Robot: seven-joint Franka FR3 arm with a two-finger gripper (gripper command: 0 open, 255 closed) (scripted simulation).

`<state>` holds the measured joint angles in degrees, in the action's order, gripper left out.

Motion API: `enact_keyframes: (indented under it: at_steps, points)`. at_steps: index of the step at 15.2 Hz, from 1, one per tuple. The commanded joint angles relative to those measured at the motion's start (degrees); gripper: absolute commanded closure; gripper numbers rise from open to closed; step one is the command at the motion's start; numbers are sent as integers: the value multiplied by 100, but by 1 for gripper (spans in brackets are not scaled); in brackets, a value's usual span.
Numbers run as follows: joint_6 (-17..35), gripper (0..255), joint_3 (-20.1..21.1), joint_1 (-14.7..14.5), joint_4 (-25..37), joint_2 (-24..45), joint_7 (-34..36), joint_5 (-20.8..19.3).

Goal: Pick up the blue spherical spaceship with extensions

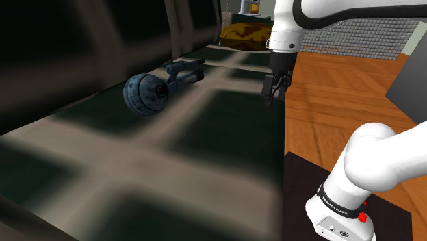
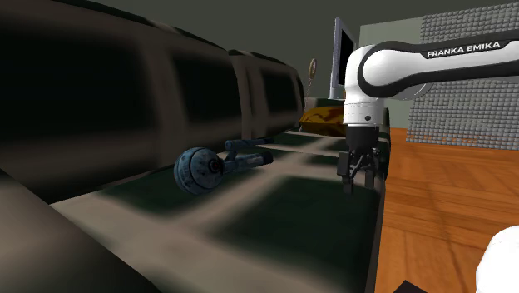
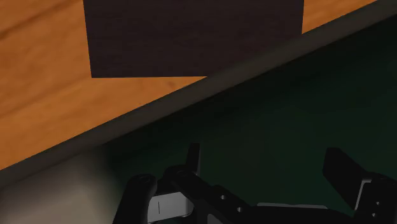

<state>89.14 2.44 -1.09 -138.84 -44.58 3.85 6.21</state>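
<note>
Since the jaws of the gripper (image 1: pixel 274 92) stand wide apart with nothing between them, above the front edge of the couch seat (image 1: pixel 205 144), we find the blue spaceship (image 1: pixel 159 87) well off toward the shoulder view's left, lying on the seat near the back cushions (image 1: pixel 82 41). We judge it stiff, light and apt to roll on its ball. So we would close across the narrower neck where the extensions join the sphere, not over the round hull.

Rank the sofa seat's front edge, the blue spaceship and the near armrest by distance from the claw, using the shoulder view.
1. Sofa seat's front edge: directly under the claw.
2. Blue spaceship: on the seat, toward the view's left.
3. Near armrest: lower left corner.
</note>
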Motion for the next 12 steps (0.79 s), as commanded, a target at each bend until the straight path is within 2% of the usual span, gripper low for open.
enact_keyframes:
  at_steps: [1, 7, 12]
  points:
    - [0, 0, 0, 0, 0, 0, 0, 0]
    - [123, 0, 903, 282, 877, 713, 2043, 527]
    - [212, 0, 1583, 621, 1864, 1540, 3744, 647]
